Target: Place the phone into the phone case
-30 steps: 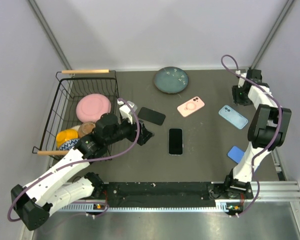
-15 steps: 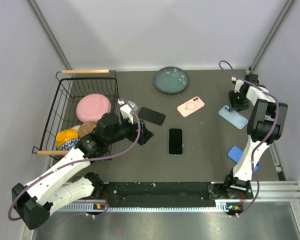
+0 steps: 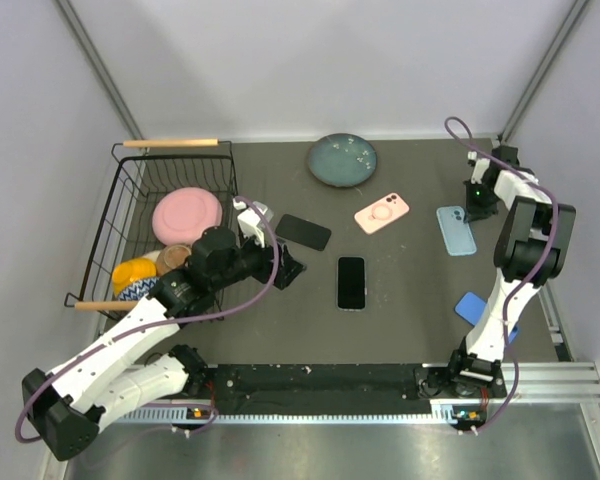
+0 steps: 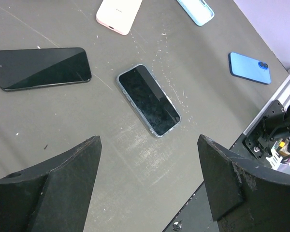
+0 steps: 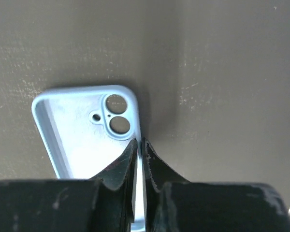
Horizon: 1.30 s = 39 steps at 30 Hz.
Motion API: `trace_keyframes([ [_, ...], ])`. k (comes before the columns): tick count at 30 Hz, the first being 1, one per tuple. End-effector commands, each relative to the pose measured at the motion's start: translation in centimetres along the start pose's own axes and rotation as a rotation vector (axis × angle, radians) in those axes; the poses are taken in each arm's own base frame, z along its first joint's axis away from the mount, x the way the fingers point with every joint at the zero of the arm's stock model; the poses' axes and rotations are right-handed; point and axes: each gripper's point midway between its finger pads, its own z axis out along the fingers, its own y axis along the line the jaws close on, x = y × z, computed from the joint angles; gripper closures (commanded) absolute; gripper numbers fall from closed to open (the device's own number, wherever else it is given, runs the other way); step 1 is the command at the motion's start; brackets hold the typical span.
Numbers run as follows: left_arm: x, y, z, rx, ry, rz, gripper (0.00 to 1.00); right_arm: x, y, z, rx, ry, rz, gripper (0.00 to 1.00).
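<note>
The task is at its start: the case is being taken hold of and the phone has not yet been touched. The right fingers point(image 5: 117, 169) are pinched together on one long side wall of the light blue phone case point(image 3: 456, 230), just below its camera cut-out. The case lies hollow side up on the counter point(image 3: 410, 290), right of and a little beyond the phone point(image 3: 351, 283), well apart from it.

The phone lies flat, screen up. The left fingers point(image 4: 63, 183) stand wide apart with nothing between them, hanging above the counter just left of the phone. A second dark phone point(image 3: 303, 231) lies beyond the phone to its left, and a pink case point(image 3: 382, 213) lies just beyond it.

The next move probably calls for the case to be drawn closer to the phone and held steady. A pinch on so thin a wall may let it swing. The left fingers must then come down across the phone's narrow sides, and the phone's camera corner must match the cut-out.
</note>
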Motion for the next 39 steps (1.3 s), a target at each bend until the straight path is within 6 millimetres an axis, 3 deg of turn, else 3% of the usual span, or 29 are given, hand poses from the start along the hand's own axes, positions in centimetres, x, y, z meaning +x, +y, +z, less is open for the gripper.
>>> trace_keyframes([
  [1, -1.6, -0.5, -0.6, 0.000, -0.048, -0.016, 0.15, -1.1, 1.0, -2.0, -0.037, -0.046, 0.111, 0.96],
  [6, -1.6, -0.3, -1.0, -0.021, -0.044, -0.022, 0.17, -0.6, 3.5, -4.6, -0.077, -0.073, 0.171, 1.00],
  [8, -1.8, 0.2, -1.2, -0.055, -0.047, -0.008, 0.17, 0.7, 5.2, -5.0, -0.104, -0.054, 0.176, 1.00],
  [9, -1.6, 0.6, -1.4, -0.072, -0.035, -0.007, 0.18, 0.3, 5.6, -6.6, -0.103, -0.091, 0.182, 1.00],
  [14, -2.3, 1.9, -2.2, -0.156, -0.047, 0.030, 0.18, 1.8, 8.0, -9.3, -0.104, -0.116, 0.286, 1.00],
  [17, -2.6, 2.4, -2.6, -0.193, -0.050, 0.043, 0.17, 2.3, 11.2, -10.7, -0.162, -0.131, 0.281, 1.00],
  [20, -2.8, 2.6, -3.0, -0.206, -0.056, 0.048, 0.17, 2.6, 15.6, -11.8, -0.247, -0.154, 0.257, 1.00],
  [21, -2.9, 2.5, -3.1, -0.205, -0.060, 0.048, 0.17, 3.0, 18.6, -12.1, -0.288, -0.152, 0.213, 1.00],
  [24, -3.3, 2.7, -3.5, -0.218, -0.079, 0.047, 0.17, 3.7, 22.9, -12.5, -0.334, -0.171, 0.251, 1.00],
  [26, -3.4, 2.9, -3.7, -0.233, -0.081, 0.048, 0.17, 5.6, 27.3, -12.3, -0.389, -0.141, 0.255, 1.00],
  [27, -3.8, 3.0, -4.0, -0.244, -0.092, 0.053, 0.17, 5.2, 28.8, -12.3, -0.420, -0.171, 0.250, 1.00],
  [28, -4.0, 3.1, -4.2, -0.253, -0.098, 0.055, 0.16, 6.7, 31.1, -12.1, -0.434, -0.150, 0.241, 1.00],
  [35, -5.2, 3.8, -5.8, -0.321, -0.143, 0.051, 0.15, 10.1, 38.1, -9.4, -0.409, -0.088, 0.191, 1.00],
  [39, -4.9, 4.4, -6.2, -0.351, -0.145, 0.048, 0.15, 11.5, 39.6, -8.2, -0.375, -0.073, 0.210, 1.00],
])
